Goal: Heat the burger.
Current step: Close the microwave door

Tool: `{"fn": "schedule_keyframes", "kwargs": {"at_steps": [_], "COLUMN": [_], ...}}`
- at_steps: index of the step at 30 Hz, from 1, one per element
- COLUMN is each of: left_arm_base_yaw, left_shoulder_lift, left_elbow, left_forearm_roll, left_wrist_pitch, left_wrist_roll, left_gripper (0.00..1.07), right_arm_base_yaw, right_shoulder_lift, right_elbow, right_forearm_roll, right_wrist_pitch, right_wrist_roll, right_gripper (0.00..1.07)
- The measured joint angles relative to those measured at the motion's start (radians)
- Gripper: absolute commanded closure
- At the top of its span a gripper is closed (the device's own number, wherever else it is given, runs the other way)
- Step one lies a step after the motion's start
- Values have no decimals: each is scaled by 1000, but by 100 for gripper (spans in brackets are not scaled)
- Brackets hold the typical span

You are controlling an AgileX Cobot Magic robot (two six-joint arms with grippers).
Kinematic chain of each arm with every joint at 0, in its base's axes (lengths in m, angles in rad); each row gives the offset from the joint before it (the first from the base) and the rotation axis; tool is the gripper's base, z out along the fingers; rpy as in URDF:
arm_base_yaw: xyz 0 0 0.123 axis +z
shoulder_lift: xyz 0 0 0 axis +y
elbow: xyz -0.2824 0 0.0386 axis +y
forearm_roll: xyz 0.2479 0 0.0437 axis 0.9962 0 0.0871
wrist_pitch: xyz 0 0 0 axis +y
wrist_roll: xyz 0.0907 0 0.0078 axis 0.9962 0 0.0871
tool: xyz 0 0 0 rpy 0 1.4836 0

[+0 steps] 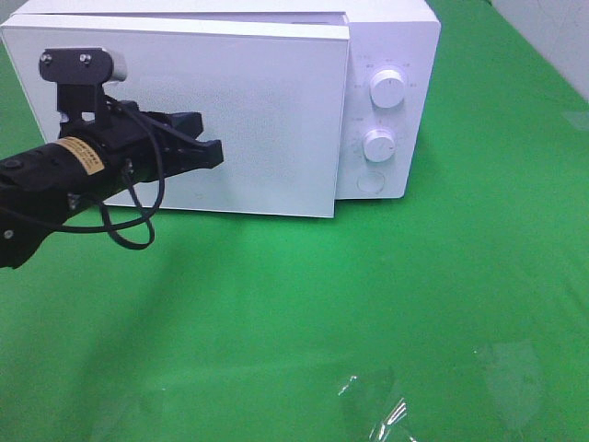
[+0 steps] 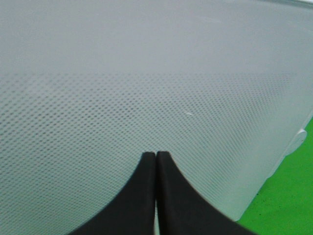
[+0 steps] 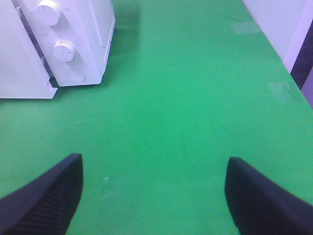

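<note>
Counter [image 1: 368,304]: green surface. A white microwave [image 1: 396,37] stands at its far edge, left of centre.

Microwave door [image 1: 276,110]: ajar. Its free edge, on the control-panel side, stands slightly out from the body. The interior cannot be seen past the door in any view.

Control panel: upper knob [image 1: 387,90], lower knob [image 1: 379,145] and a round button [image 1: 370,181] below them.

Left arm [image 1: 55,175]: reaches in from the left edge, level with the door front. The left jaws are closed on nothing, with the two black fingertips [image 2: 146,196] pressed together. In the left wrist view they point at the dotted door panel and sit close to it. Contact with the door cannot be confirmed.

Right jaws: spread wide and holding nothing. The fingertips [image 3: 44,196] are well apart above bare green counter, to the right of the microwave and well clear of it. The right arm does not appear in the exterior high view.

Burger: not visible in any view. Its location, and its position relative to either set of jaws, cannot be told.
</note>
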Motion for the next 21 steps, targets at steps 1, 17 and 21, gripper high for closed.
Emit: {"fn": "schedule_keyframes", "kwargs": {"at_steps": [1, 17, 21], "left_arm_base_yaw": [-5, -90, -106], "left_shoulder_lift": [9, 137, 171], "left_elbow": [-15, -251, -322], "left_forearm_roll": [-1, -32, -8], "left_wrist_pitch": [5, 132, 176], "left_wrist_roll": [0, 0, 0], "left_gripper": [107, 107, 107], "right_arm_base_yaw": [0, 0, 0], "right_shoulder_lift": [0, 0, 0], "right_elbow": [0, 0, 0], "right_forearm_roll": [0, 0, 0], "right_wrist_pitch": [0, 0, 0], "right_wrist_roll": [0, 0, 0], "right_gripper": [31, 31, 31]}}
